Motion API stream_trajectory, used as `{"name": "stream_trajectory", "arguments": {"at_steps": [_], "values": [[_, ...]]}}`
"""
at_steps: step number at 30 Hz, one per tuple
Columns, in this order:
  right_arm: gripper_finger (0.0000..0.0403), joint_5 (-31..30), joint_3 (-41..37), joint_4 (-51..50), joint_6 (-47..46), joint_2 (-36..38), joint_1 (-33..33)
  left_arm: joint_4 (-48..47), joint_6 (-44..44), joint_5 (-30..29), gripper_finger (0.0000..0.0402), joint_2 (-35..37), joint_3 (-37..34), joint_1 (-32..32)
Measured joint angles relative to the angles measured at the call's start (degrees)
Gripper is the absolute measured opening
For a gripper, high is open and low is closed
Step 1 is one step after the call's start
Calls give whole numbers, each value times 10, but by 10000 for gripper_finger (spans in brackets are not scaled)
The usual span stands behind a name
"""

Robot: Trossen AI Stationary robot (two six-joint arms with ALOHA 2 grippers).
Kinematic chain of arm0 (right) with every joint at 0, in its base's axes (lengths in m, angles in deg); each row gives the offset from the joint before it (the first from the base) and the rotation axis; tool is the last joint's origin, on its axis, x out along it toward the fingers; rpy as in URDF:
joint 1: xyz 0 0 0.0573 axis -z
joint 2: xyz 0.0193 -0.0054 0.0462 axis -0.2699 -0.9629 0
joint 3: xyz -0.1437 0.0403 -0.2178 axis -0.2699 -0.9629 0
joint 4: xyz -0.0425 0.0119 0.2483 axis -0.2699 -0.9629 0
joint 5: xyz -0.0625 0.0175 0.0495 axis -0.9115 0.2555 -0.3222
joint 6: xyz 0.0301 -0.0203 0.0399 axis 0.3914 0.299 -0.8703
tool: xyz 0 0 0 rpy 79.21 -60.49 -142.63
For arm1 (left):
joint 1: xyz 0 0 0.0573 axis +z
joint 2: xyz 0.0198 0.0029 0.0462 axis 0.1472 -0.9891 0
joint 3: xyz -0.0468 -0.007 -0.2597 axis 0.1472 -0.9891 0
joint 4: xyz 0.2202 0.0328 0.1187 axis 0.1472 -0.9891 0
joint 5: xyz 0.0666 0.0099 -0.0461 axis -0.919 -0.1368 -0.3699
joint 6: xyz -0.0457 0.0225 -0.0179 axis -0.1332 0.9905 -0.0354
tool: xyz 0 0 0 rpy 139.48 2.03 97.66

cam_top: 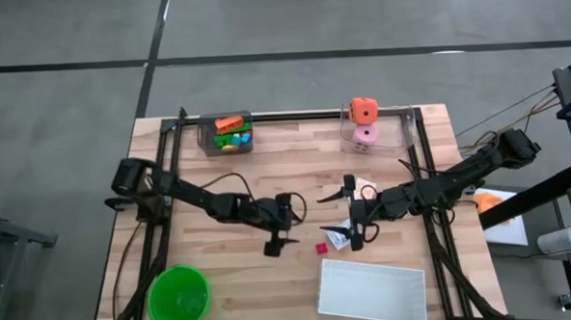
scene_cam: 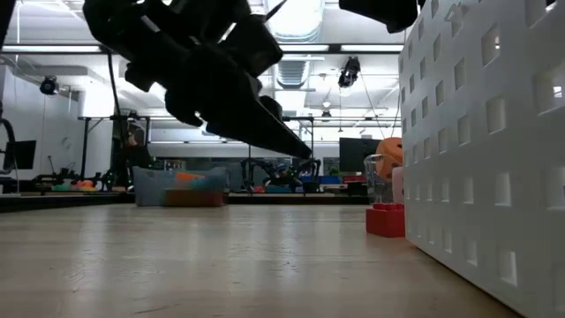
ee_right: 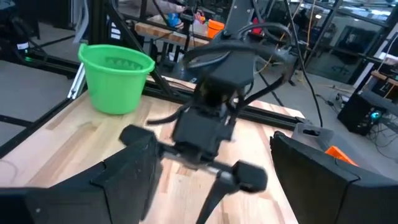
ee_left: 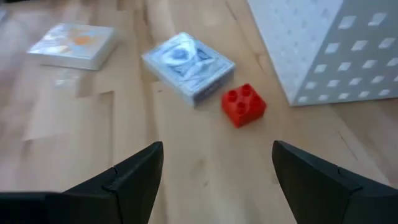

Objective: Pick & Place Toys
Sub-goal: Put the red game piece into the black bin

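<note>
A small red brick (cam_top: 321, 246) (ee_left: 244, 104) (scene_cam: 386, 219) lies flat on the wooden table, just off the white tray's far-left corner. A blue-printed card pack (ee_left: 188, 66) (cam_top: 337, 237) lies beside it, and another card pack (ee_left: 73, 45) lies farther off. My left gripper (cam_top: 296, 225) (ee_left: 217, 180) is open, slanting down toward the brick with nothing between its fingers. My right gripper (cam_top: 338, 218) (ee_right: 214, 186) hangs open above the table's middle, facing the left gripper. An orange cube (cam_top: 363, 109) and a pink die (cam_top: 365, 134) sit in a clear bin at the far right.
The white tray (cam_top: 371, 291) (ee_left: 323, 43) lies at the near right. A green bowl (cam_top: 179, 298) (ee_right: 117, 74) stands at the near left. A clear bin (cam_top: 226, 134) with several coloured toys sits at the far edge. Bare wood lies left of the brick.
</note>
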Motion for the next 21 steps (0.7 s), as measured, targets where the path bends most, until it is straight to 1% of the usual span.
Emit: {"name": "stream_trajectory", "arguments": {"at_steps": [4, 14, 21], "values": [[313, 0, 0, -1, 0, -1, -1, -4, 4, 0, 301, -34, 32, -13], [313, 0, 0, -3, 0, -1, -1, -12, -9, 0, 301, -133, 114, -21], [313, 0, 0, -10, 0, -1, -1, -19, -19, 10, 301, -150, 134, -29]]}}
